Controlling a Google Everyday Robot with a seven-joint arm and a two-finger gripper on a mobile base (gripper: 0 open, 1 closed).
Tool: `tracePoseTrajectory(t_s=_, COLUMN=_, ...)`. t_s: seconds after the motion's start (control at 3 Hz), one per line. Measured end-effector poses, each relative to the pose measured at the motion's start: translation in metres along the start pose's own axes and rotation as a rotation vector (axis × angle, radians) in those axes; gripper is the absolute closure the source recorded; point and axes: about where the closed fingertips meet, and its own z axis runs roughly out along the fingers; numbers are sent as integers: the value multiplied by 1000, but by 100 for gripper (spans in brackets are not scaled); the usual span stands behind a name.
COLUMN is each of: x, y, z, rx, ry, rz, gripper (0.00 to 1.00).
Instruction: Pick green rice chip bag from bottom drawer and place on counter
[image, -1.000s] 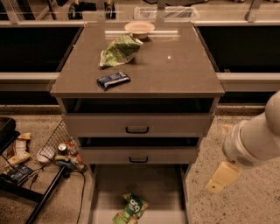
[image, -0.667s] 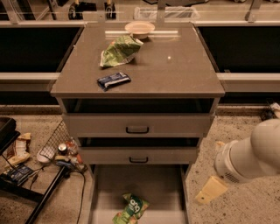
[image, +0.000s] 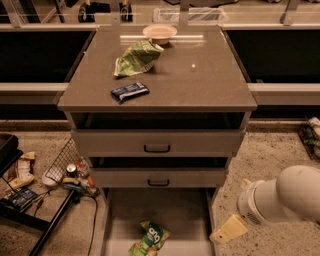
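grey-brown desk (image: 210, 85) fills the upper middle: square top, thin edge, faint gloss, wider than the drawers under it. below it sit two shut grey drawer fronts, upper (image: 200, 142) and lower (image: 200, 177), each with a small black handle. bottom drawer (image: 165, 210) is pulled out toward the camera, with a flat grey floor and thin side walls. white robot arm (image: 290, 195) comes in from the lower right over the speckled floor.

a wire basket (image: 62, 160) lies tipped on the floor to the left among small clutter. a paler green-and-white bag (image: 137, 57) lies crumpled on the desk, back left of centre, near a small pale bowl (image: 159, 33) at the back edge.

green rice chip bag (image: 150, 240) lies on the bottom drawer floor near its front, a bit left of centre, cut by the lower frame edge. it is bright green, glossy and crinkled, with white letters on a dark round logo and a yellow-orange patch at its lower left.

a dark blue wrapper bar (image: 130, 91) lies flat on the desk, front left. hand (image: 229, 229), cream coloured, points down-left just outside the drawer's right wall, apart from the bag. cannot tell how far open the hand is; nothing seen in it.
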Motion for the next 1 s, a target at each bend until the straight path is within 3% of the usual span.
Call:
tracePoseTrajectory(t_s=0.33, x=0, y=15, z=65, rx=-54, ry=28, rz=0, gripper=0)
tracePoseTrajectory(t_s=0.67, x=-2, y=30, z=162, rx=-125, ry=48, rz=33, gripper=0)
tracePoseTrajectory(t_s=1.0, x=-8, y=40, z=245, rx=-169, ry=37, rz=106, gripper=0)
